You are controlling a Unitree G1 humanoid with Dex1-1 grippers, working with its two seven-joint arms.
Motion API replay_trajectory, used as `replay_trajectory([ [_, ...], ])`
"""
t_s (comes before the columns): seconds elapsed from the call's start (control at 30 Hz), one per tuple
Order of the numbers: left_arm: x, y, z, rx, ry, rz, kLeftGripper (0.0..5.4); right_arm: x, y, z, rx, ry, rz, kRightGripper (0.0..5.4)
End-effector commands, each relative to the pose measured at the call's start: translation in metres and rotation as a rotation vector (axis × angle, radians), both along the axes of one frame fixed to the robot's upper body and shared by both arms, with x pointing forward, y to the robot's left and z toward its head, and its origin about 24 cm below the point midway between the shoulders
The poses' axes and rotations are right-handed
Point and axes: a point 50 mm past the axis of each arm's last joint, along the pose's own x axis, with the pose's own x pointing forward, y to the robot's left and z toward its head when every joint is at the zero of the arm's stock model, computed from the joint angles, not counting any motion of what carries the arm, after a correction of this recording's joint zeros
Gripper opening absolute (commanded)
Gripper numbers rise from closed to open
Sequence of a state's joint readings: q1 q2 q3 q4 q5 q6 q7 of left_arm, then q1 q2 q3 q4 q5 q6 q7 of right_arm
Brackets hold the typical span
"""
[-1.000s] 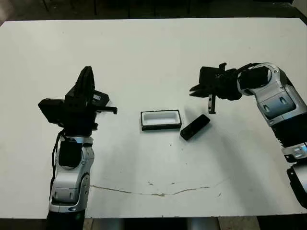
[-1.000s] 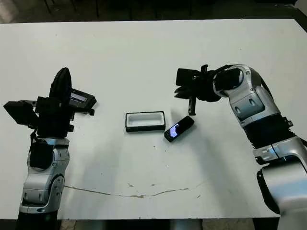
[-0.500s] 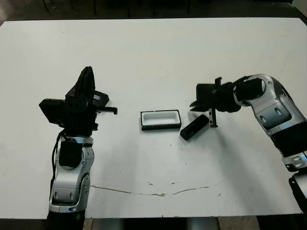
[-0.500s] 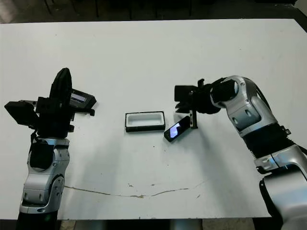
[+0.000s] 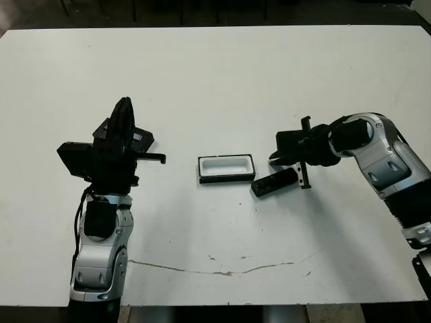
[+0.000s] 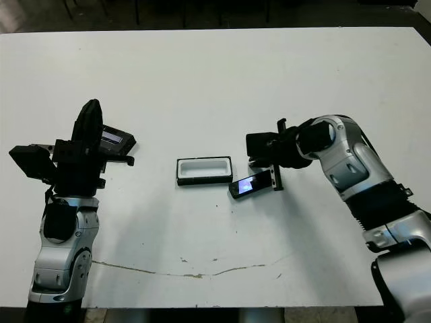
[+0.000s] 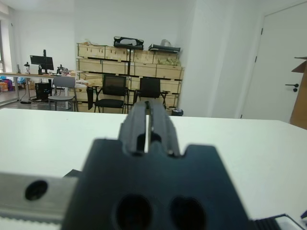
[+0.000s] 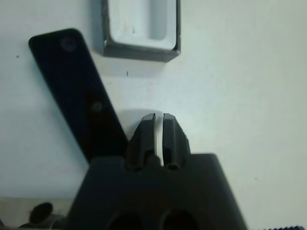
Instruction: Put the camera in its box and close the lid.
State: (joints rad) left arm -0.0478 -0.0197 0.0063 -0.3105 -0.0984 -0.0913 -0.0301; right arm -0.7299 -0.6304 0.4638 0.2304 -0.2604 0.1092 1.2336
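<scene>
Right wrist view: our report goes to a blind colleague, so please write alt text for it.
The right gripper, fingers shut and empty, hangs just over a white table. Beside its fingers, a slim black camera lies slanted on the table. Just past the camera's far end sits an open, empty box with white lining.

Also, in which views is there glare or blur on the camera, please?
Right eye view: the camera carries a bluish glare patch on its glossy face. Left eye view: the same face looks plain black, no glare. Right wrist view: it is soft and slightly blurred, as is the box. Left wrist view: it does not show.
</scene>
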Motion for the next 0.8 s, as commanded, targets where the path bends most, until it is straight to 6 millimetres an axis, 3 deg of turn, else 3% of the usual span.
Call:
replay_trajectory([
  [0.03,-0.001,0.002,-0.006,0.002,0.034,0.011,0.00,-0.010,-0.011,-0.014,-0.024,0.091,-0.019,0.01],
  [0.8,-0.003,0.000,-0.006,0.006,0.030,0.012,0.00,-0.043,-0.021,-0.006,0.003,0.220,-0.024,0.01],
])
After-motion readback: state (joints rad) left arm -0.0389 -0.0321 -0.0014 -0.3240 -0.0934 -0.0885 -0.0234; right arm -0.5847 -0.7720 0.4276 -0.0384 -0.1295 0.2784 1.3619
